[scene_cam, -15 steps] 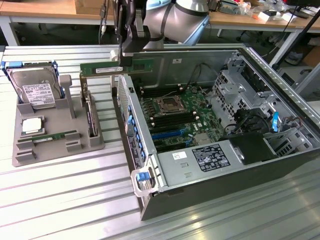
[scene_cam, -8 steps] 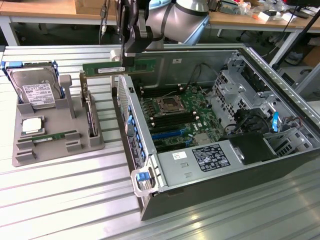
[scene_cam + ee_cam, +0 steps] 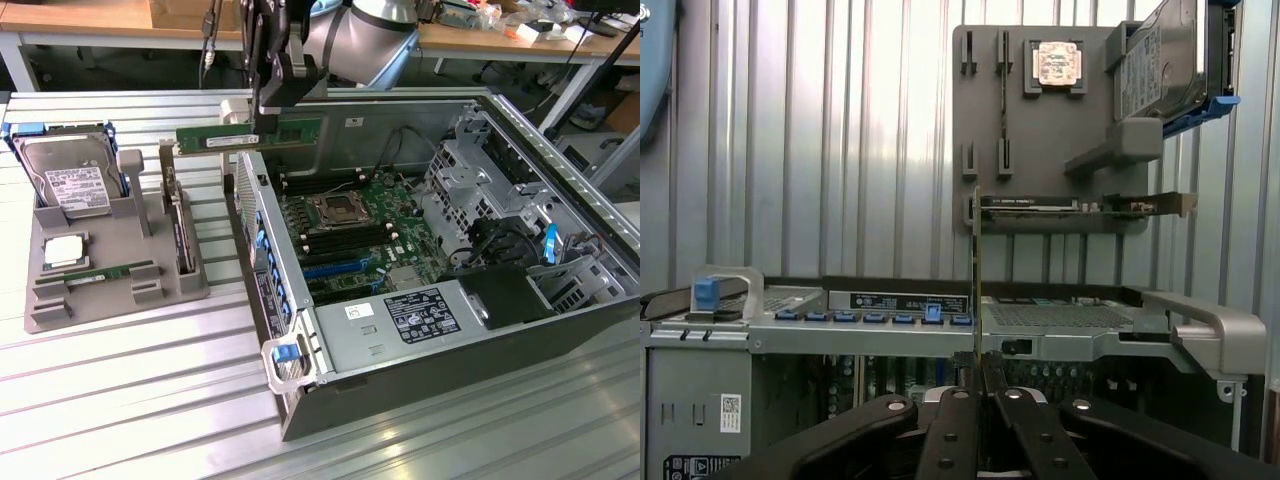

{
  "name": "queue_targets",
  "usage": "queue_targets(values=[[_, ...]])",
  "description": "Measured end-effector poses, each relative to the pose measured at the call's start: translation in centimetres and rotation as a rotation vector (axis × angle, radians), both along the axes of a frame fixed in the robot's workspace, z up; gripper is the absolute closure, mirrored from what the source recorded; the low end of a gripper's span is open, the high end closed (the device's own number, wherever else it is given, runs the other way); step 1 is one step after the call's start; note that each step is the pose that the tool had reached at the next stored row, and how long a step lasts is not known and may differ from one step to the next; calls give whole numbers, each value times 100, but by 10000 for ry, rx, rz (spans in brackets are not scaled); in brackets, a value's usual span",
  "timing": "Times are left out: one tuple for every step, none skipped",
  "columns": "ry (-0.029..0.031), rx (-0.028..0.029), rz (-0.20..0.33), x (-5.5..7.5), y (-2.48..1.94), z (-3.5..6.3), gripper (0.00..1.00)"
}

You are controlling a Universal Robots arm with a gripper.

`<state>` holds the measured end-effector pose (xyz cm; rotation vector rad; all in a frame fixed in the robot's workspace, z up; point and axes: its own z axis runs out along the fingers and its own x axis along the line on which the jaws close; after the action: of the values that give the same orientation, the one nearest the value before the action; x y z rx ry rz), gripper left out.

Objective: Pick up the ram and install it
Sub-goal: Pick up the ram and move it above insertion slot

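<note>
Black gripper clamped on the ram near the middle of its length, holding it level in the air above the open case's wall. It's a light, stiff, thin board (probably fragile, so grip the flat faces). Memory slots flank the socket. The drive cage crowds one side, with open room above.

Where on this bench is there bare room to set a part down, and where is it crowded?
Bare ribbed table lies nearer the camera than the grey tray, on the exterior view's left of the computer case; a narrower strip runs between tray and case. The tray and the case's inside are crowded.
</note>
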<state>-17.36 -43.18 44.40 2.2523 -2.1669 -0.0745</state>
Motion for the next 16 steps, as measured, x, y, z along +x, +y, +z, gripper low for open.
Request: queue_targets(values=[[1, 0, 0, 6, 0, -1, 88], [0, 1, 0, 11, 0, -2, 88], [0, 1, 0, 27, 0, -4, 88], [0, 1, 0, 40, 0, -6, 88], [0, 1, 1, 58, 0, -9, 88], [0, 0, 0, 72, 0, -11, 88], [0, 0, 0, 80, 0, -12, 88], [0, 0, 0, 85, 0, -13, 88], [0, 0, 0, 92, 0, -14, 88], [0, 1, 0, 104, 0, -16, 88], [0, 1, 0, 113, 0, -17, 88], [0, 0, 0, 121, 0, -18, 88], [0, 0, 0, 130, 0, -19, 88], [1, 0, 0, 135, 0, -21, 88], [0, 0, 0, 143, 0, -22, 88], [0, 0, 0, 155, 0, -24, 88]])
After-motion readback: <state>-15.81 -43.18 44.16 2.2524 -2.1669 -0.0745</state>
